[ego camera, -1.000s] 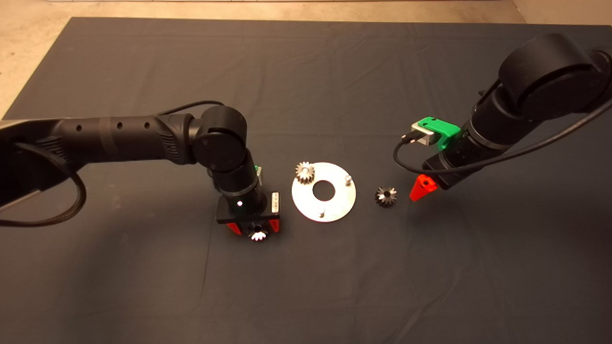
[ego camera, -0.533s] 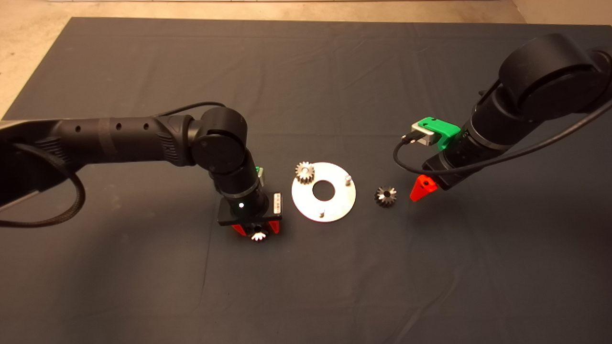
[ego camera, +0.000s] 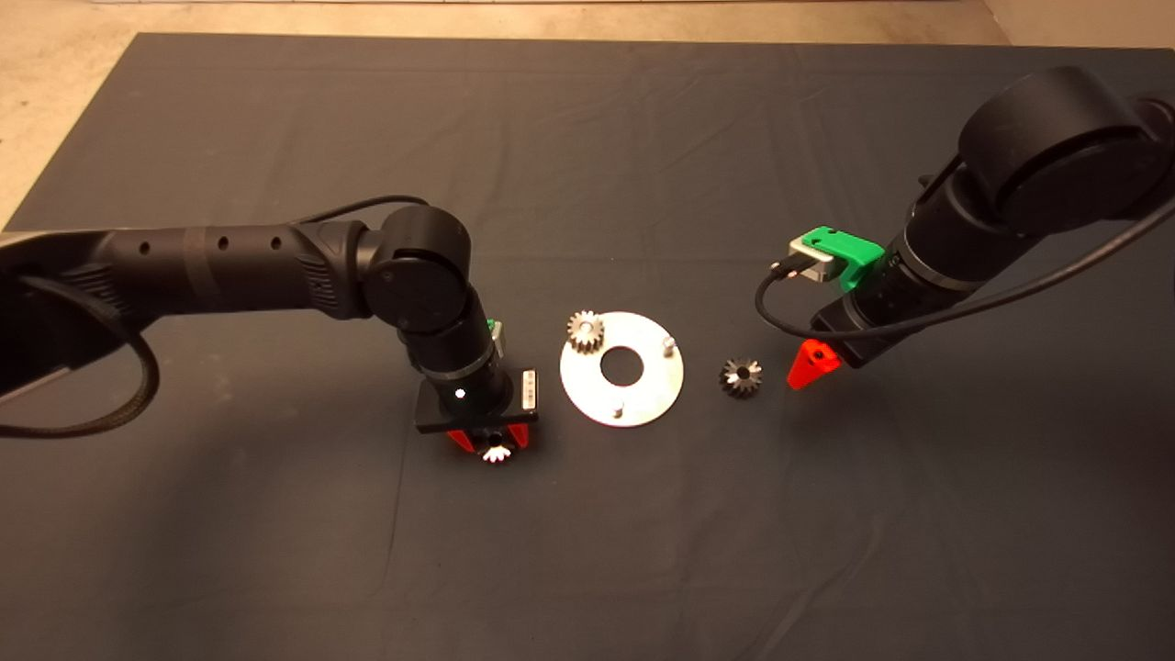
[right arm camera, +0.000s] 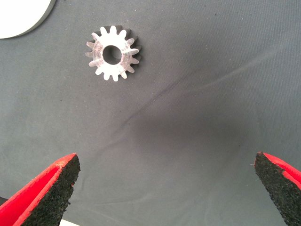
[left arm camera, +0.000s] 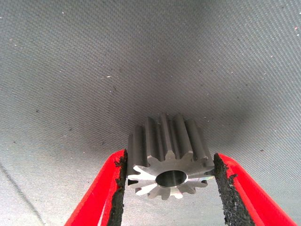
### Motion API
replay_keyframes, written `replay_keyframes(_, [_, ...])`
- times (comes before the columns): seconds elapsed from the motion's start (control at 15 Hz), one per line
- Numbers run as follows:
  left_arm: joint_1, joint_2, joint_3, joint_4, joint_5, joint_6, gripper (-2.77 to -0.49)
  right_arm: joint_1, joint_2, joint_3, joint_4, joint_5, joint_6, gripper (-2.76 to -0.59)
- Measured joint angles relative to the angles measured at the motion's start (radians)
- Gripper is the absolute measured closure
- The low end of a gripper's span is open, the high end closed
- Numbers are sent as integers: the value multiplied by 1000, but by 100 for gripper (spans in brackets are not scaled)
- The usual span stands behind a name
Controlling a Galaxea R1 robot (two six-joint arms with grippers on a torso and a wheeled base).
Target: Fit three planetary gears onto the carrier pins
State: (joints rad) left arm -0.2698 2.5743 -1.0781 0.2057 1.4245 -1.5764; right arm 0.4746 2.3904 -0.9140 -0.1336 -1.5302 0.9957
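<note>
A shiny round disc lies at the mat's middle. One planetary gear sits on the carrier pin at the disc's far left. Two bare carrier pins stand at its right and near edges. My left gripper points down just left of the disc, shut on a second gear. In the left wrist view both pads press that gear's teeth, and it rests on the mat. A third gear lies flat right of the disc. My right gripper hovers open beside it.
The dark mat covers the table, with pale floor beyond its far and left edges. A cable loops off the right wrist. A sliver of the disc's rim shows in the right wrist view.
The left gripper's red fingers have drawn inward around the gear on the mat. The right arm, the disc and the other gears have not moved.
</note>
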Motion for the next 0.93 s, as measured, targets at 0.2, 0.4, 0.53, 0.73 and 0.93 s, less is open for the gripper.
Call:
replay_keyframes(0.2, [0,0,0,0,0,-1,-121,0,0,1,0,0,0,-276])
replay_keyframes(0.4, [0,1,0,0,1,-1,-121,0,0,1,0,0,0,-276])
replay_keyframes(0.53, [0,1,0,0,1,-1,-121,0,0,1,0,0,0,-276])
replay_keyframes(0.73, [0,1,0,0,1,-1,-121,0,0,1,0,0,0,-276])
replay_keyframes(0.93, [0,2,15,4,6,-1,-121,0,0,1,0,0,0,-276])
